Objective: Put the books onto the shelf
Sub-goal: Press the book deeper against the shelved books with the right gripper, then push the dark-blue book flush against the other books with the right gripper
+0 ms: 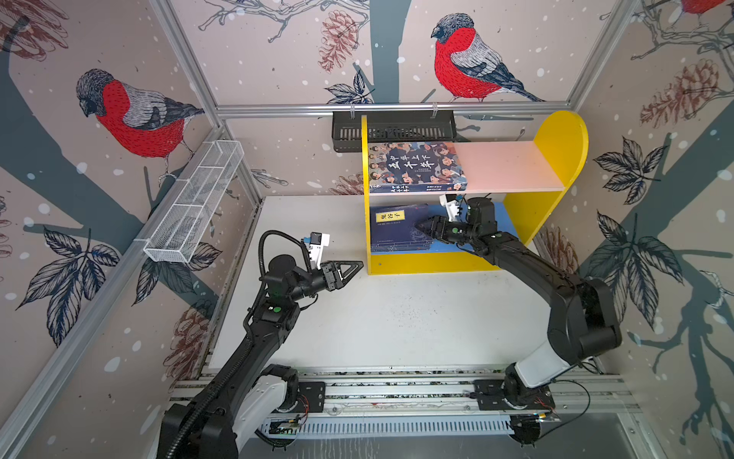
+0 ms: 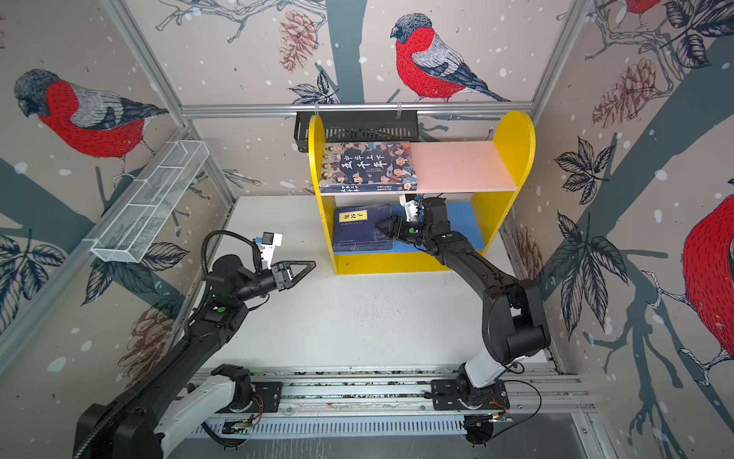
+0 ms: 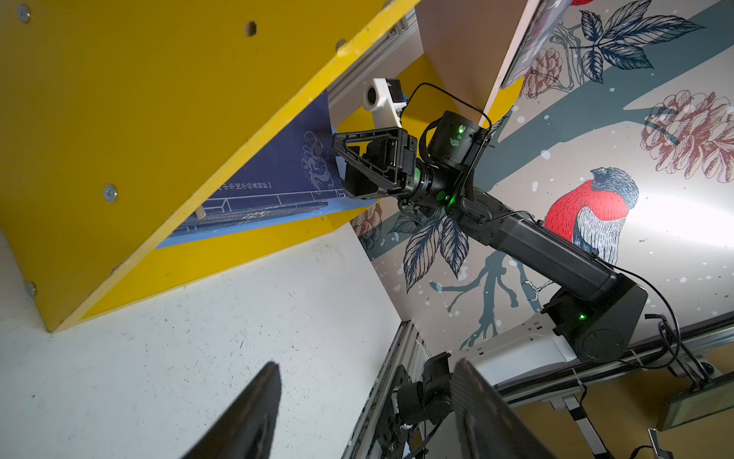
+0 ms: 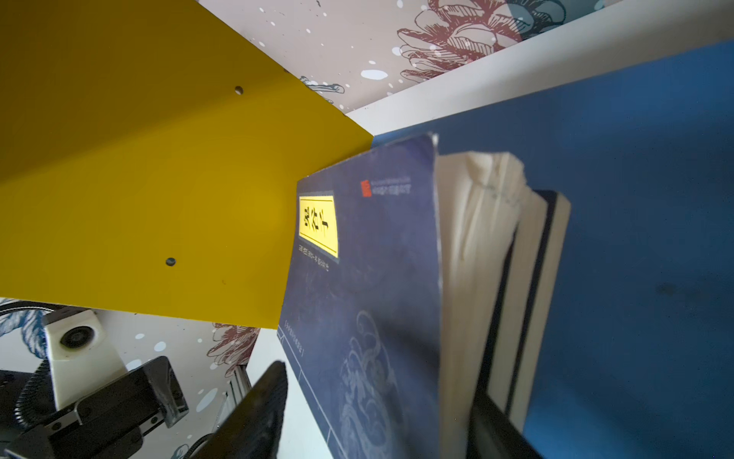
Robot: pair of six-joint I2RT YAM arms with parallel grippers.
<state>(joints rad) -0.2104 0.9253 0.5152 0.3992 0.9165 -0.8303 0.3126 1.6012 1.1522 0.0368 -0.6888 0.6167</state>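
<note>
R gripper [image 1: 420, 227] wide astride top navy bk [image 4: 357, 278]

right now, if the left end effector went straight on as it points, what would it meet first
Most likely the shelf: the left end effector points at its yellow side panel, near the lower front corner. Depth is unclear, so it might slip past the front.

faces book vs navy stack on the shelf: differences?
The faces book lies on the pink board; the navy stack on the blue board below. The faces book is one thick volume; the navy stack is several thin ones. The faces book's cover is crowded with faces; the navy stack's top cover is dark with a yellow label. Both lie flat, by the straight yellow panel.
</note>
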